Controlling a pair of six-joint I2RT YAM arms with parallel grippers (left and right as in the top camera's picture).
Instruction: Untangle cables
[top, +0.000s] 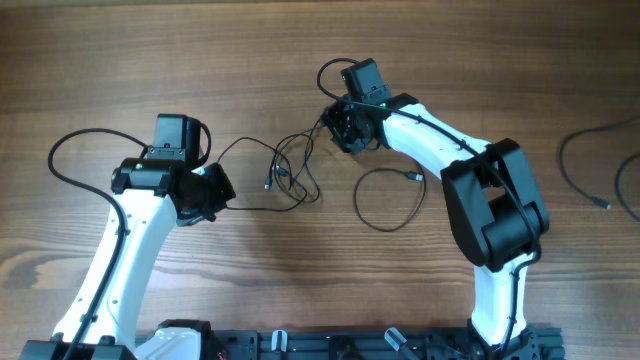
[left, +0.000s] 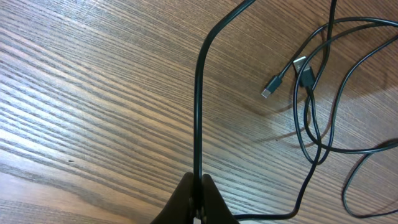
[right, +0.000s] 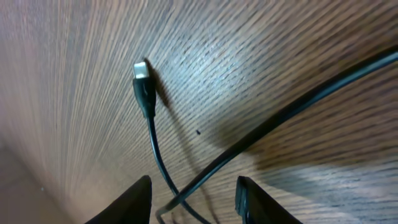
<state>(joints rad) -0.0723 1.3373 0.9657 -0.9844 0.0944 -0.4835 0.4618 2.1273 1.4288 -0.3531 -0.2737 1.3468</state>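
Early going, judged from the lay of things: nothing yet freed from the knot.

On the wooden table (top: 100, 60), two arms: one left arm (top: 130, 260), one right arm (top: 490, 200), each with one gripper. Between them, the cables (top: 290, 170), gathered in one loose tangle at mid-table with strands crossing over one another. Looks like at least two cords, going by two silvery plugs (left: 267, 92) lying near each other in the left wrist view; cannot count them for sure.

Just right of the tangle, one loop (top: 358, 200) lying apart with its own plug end (top: 414, 177), seemingly clear of the rest. Near the table's right edge, more thin cord (top: 567, 160), well apart from everything else; one or two there, cannot tell.

Left gripper (left: 199, 183): fingers together, clamped on one strand (left: 199, 93) running straight away toward the tangle.

Right gripper (right: 194, 186): fingers apart, straddling two crossing strands low over the wood at the tangle's far side, not pinching either as far as shows. One small plug (right: 142, 71) resting on the table just ahead.

Left to do, by this reading: nearly all of it. Close on a strand, draw the crossings apart against the left-hand hold, lay each cord out singly.
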